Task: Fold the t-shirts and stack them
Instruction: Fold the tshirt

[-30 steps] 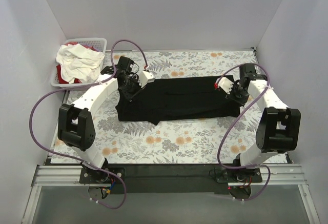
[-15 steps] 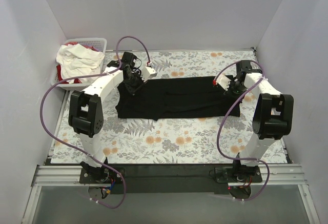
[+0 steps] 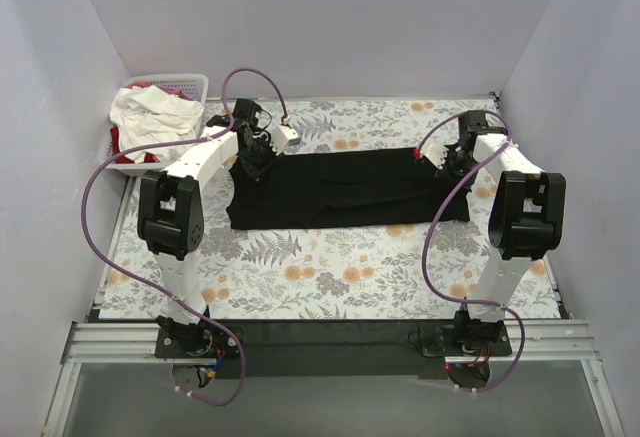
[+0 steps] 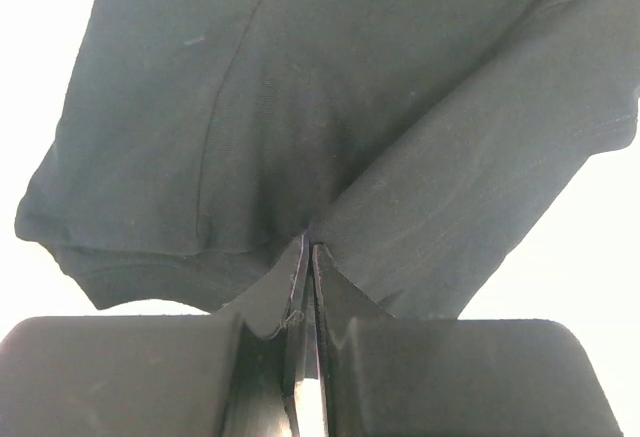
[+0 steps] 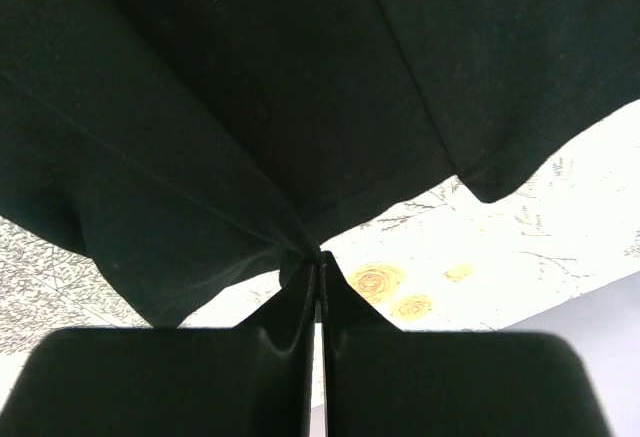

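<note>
Left gripper (image 3: pixel 252 160) and right gripper (image 3: pixel 447 162), seen from above, sit at opposite ends of the black t-shirt (image 3: pixel 345 189), which lies spread across the floral worktop (image 3: pixel 330 277). The white and red shirts (image 3: pixel 152 117) are heaped in the basket (image 3: pixel 190 78).

Left wrist view: jaws pinched together on a gathered fold of the black cloth.

Right wrist view: likewise clamped on a bunched edge (limp, light fabric, so hems and corners are probably the best holds).

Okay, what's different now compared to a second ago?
Both arms pushed toward the far edge of the table, so the left hand and right hand carried the pinched edge of the black t-shirt a little farther back. Both hands stay shut on it. The basket with the white and red shirts did not move.
</note>
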Available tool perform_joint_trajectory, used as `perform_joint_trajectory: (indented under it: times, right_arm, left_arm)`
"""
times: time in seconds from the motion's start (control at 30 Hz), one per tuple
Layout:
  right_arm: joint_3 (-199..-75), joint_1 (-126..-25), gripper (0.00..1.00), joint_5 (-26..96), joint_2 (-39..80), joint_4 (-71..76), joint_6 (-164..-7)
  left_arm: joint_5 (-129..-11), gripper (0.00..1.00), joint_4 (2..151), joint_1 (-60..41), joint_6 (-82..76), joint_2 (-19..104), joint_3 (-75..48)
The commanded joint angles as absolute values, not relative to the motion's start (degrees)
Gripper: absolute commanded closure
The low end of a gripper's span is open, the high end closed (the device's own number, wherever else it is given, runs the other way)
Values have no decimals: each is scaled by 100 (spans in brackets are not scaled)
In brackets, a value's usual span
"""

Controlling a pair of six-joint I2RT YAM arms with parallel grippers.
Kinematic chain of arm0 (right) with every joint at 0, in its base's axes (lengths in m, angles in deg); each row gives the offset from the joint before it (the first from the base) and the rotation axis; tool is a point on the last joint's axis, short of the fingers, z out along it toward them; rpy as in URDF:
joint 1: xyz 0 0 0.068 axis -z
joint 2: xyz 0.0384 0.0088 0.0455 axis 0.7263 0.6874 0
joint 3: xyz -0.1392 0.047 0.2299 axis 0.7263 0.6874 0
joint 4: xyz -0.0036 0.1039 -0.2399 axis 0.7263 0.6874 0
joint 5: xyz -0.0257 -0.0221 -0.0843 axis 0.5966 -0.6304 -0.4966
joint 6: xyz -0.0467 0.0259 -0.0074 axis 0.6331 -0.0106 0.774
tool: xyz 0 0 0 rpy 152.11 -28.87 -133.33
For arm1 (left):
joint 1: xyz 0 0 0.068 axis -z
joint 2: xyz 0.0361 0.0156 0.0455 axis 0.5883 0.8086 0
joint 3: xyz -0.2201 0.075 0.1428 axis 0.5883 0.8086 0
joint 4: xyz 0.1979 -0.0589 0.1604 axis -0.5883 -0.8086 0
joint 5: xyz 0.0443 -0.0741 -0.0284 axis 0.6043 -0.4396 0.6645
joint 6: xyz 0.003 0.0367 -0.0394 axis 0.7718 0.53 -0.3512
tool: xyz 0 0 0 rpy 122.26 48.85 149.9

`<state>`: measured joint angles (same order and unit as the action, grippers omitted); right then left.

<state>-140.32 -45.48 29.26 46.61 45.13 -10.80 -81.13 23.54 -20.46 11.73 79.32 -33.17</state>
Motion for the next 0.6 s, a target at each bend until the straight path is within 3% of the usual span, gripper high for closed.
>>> perform_joint_trajectory:
  times: [0.0,0.2,0.27,0.33,0.43,0.57]
  right_arm:
    - [-14347,-4552,99,2787,4754,4523,-597]
    - [-14435,-4587,99,2735,4921,4488,-650]
    - [-14514,-4596,78,2717,4956,4488,-859]
    - [-14794,-4561,52,2761,4974,4506,-1097]
    - [-15461,-4325,42,3171,4904,4847,-1712]
    - [-16271,-3763,40,4060,4930,6129,-2468]
  left_arm:
    - [-8245,100,2469,-2083,1219,7880,-3514]
    - [-8210,100,2530,-2110,1184,7994,-3558]
    - [-8148,97,2513,-2110,1114,8047,-3575]
    - [-8218,82,2478,-2188,886,8047,-3654]
    - [-8612,68,2136,-2557,282,8012,-4058]
    - [-9578,57,1634,-3329,-414,7610,-3744]
